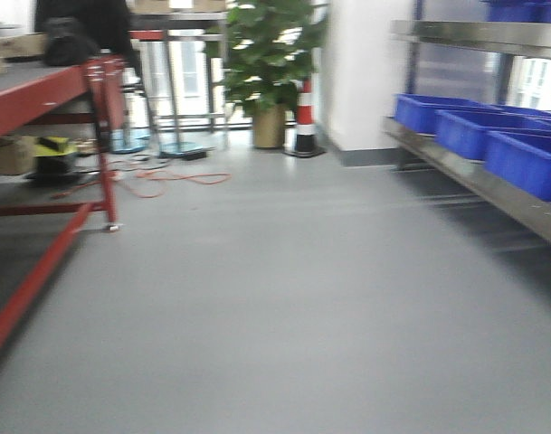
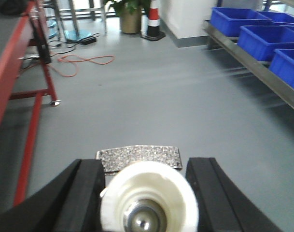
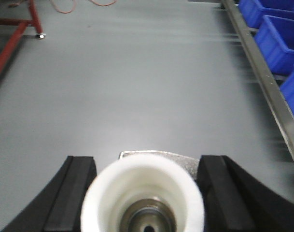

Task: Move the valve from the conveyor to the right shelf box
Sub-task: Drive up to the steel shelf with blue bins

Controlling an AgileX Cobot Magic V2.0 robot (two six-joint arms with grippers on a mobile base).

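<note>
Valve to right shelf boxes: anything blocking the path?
Nothing visible. Bare grey floor lies between the valve in the left gripper and the shelf with blue boxes; orange cable and cone sit ahead, off that line.

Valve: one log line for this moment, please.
left gripper: shut on valve | right gripper: shut on second valve | right shelf: ahead-right, not reached

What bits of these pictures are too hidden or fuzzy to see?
- Left wrist view: the valve is seen end-on, its white cap hiding most of the body; the bottom edge cuts it.
- Right wrist view: the second valve, likewise.
- Front view: blur smears everything; walls of the blue bins hide their insides.
- The conveyor is only partly in view.
</note>
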